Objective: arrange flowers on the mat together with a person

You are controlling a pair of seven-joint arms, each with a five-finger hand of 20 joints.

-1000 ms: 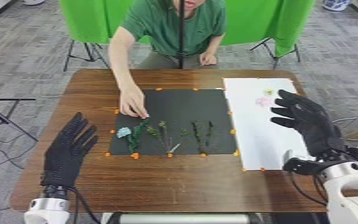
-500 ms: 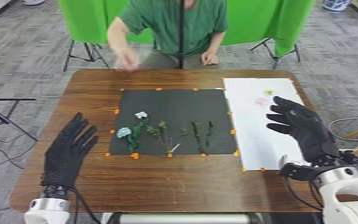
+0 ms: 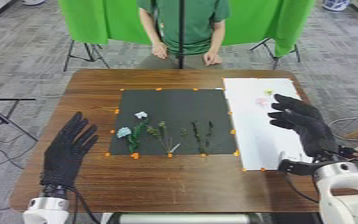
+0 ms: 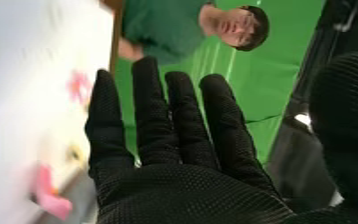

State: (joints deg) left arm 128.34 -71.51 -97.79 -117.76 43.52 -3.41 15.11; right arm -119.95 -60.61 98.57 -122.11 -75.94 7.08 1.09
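Your right hand (image 3: 309, 127), released, blocks part of the white sheet (image 3: 254, 120). Your left hand (image 3: 63, 162), also released, flanks the dark mat (image 3: 168, 106); green cloth (image 3: 269, 27) hangs beyond

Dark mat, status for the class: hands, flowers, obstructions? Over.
Both hands open: left hand beside the mat, right hand over the white sheet. Pale blue blooms on mat. Neither hand blocks it.

No readable text, label, brand, number or sign can be made out in either view.
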